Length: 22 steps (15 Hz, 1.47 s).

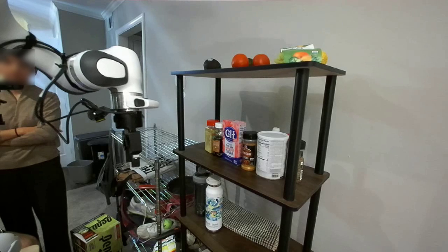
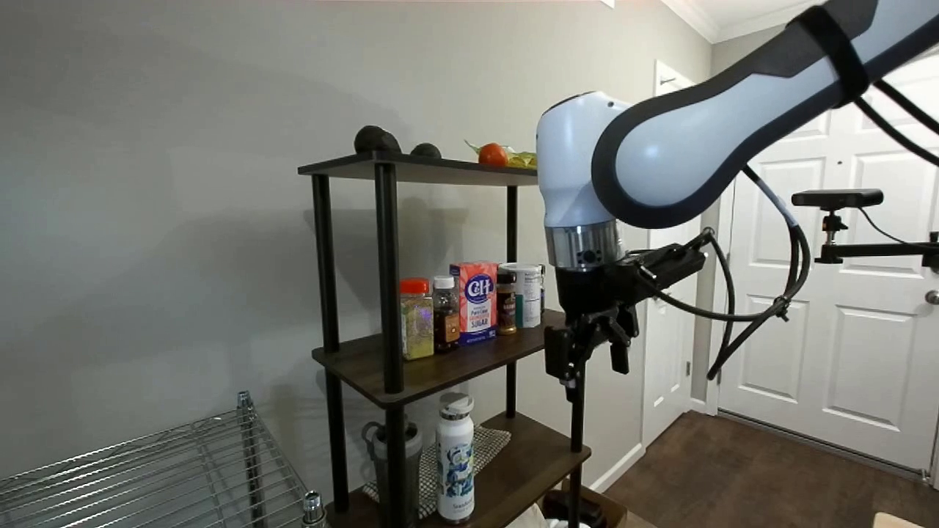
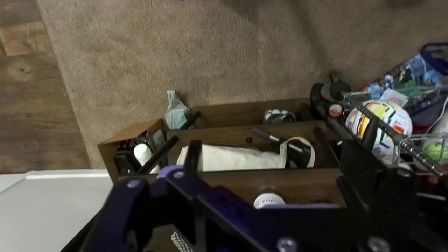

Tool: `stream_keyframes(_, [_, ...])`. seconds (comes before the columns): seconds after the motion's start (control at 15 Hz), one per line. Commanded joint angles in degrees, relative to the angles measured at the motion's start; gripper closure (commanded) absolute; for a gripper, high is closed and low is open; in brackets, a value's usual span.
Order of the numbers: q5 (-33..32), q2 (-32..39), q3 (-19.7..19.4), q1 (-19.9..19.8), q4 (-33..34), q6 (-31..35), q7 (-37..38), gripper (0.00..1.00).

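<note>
Two tomatoes (image 1: 240,60) atop shelf unit (image 1: 252,180), post (image 1: 296,133) partly hiding spice bottle (image 1: 301,165)

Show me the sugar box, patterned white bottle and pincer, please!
Sugar box (image 2: 475,303), in an exterior view: its printed front.
Patterned white bottle (image 1: 214,205), in an exterior view: its body.
Pincer (image 2: 593,369), in an exterior view: between its open fingertips.

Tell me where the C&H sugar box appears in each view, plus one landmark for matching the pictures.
In an exterior view, the sugar box is just below picture centre, between a dark bottle and a black-lidded jar.
In an exterior view, the sugar box is near centre, left of the open gripper.
In the wrist view, it is not visible.
Landmark in all views: the black-posted shelf unit.
</note>
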Motion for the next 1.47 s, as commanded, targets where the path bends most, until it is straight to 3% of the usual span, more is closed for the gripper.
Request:
stream_keyframes(0.0, [-5.7,0.8,3.1,-0.9,-2.5,7.9,9.9,0.0])
stream_keyframes(0.27, [-16.3,3.2,6.3,-2.2,-2.4,10.1,22.7,0.0])
stream_keyframes(0.6, [-31.3,6.8,8.4,-3.1,0.7,4.2,40.2,0.0])
stream_keyframes(1.0, [-41.1,14.6,8.6,1.5,9.0,-15.0,52.4,0.0])
stream_keyframes(1.4, [-44.3,23.7,6.6,8.4,17.2,-31.0,55.5,0.0])
